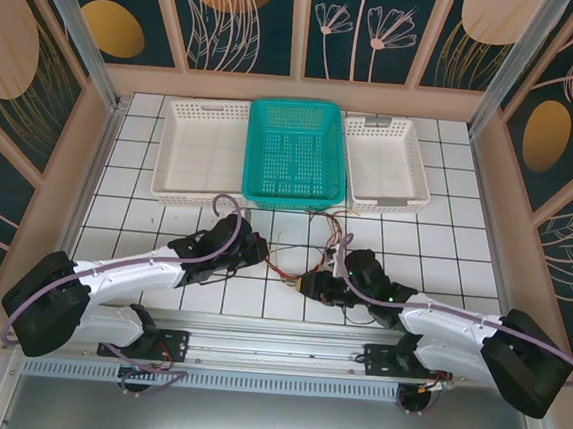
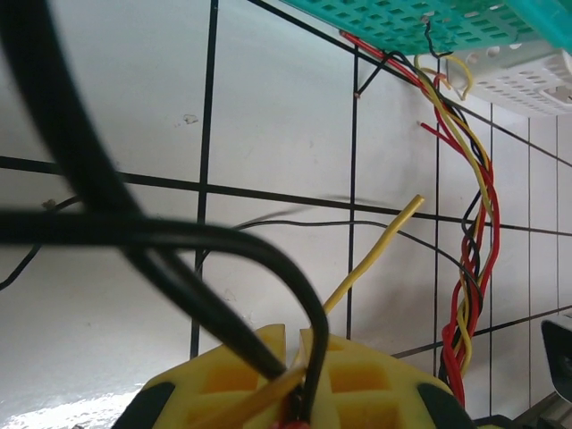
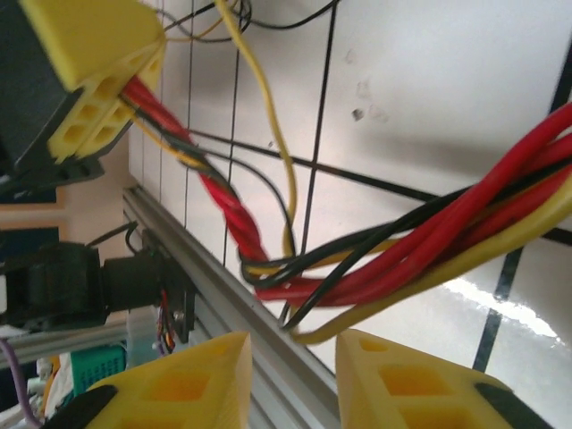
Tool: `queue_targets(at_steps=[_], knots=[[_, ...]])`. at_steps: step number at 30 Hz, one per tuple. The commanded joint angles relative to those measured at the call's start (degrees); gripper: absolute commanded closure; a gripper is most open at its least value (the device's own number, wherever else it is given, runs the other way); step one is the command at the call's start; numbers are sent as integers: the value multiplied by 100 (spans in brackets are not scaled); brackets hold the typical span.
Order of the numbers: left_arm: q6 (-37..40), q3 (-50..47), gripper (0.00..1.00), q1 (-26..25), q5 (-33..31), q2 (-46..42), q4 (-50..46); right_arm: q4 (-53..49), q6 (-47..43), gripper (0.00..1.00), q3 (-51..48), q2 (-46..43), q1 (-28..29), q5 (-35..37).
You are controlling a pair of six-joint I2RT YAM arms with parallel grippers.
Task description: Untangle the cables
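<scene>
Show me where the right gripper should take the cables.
Take the cables on the loose stretch beside the red twist, straight ahead of the open right gripper. There the strands run side by side across the gap, so the fingers should close over them.

I see glossy plastic-coated cables (image 3: 429, 237) over a smooth, shiny white tiled table (image 3: 429, 80). The teal basket (image 1: 297, 155) looks like perforated plastic, the rail (image 3: 214, 304) brushed metal.
</scene>
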Motion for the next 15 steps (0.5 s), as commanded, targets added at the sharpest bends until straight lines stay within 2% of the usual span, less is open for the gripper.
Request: queue_targets(at_steps=[1, 6, 8, 11, 15], knots=[[-124, 146, 100, -47, -65, 49, 333, 339, -7, 73, 238, 164, 10, 384], [-161, 102, 100, -89, -10, 32, 392, 383, -5, 80, 399, 549, -19, 604], [-170, 101, 100, -99, -17, -4, 380, 371, -12, 86, 466, 694, -14, 619], [-164, 46, 100, -95, -99, -147, 263, 168, -126, 100, 513, 707, -14, 648], [-96, -18, 100, -95, -344, -488, -91, -744, -426, 100, 490, 255, -60, 973]])
